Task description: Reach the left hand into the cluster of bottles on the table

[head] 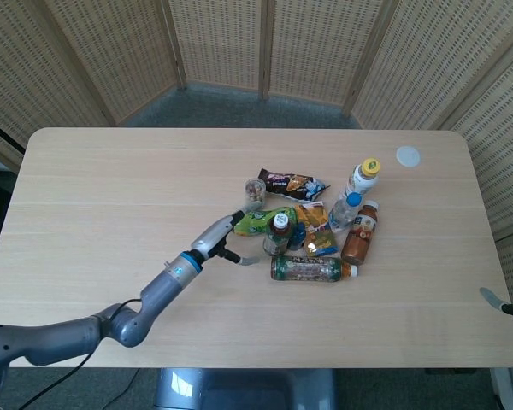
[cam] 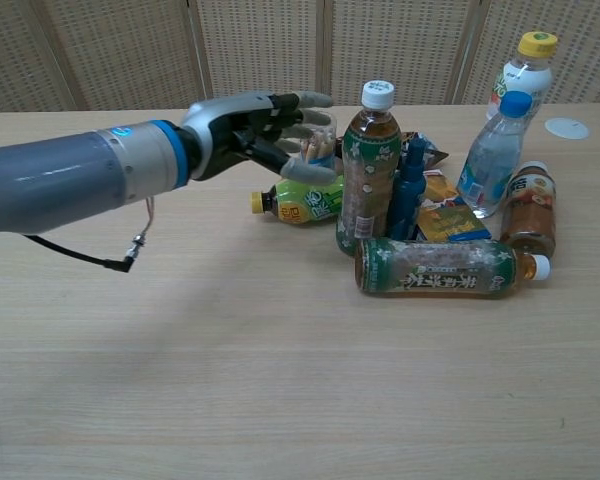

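Left hand (cam: 252,130), fingers apart and empty, at near-left edge of bottle cluster, above lying green bottle (cam: 302,198). Reach looks under way; next move likely needs reach to upright tea bottle. Upright tea bottle (cam: 369,168) is likely target, tip risk. Lying brown bottle (cam: 442,267), snack packets (head: 292,183) crowd middle. Right hand (head: 506,304) barely visible at frame edge, state unclear.

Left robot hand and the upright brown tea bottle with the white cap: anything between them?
In the chest view, only the green lying bottle with the yellow cap, below the left robot hand; the upright brown tea bottle stands just beyond.
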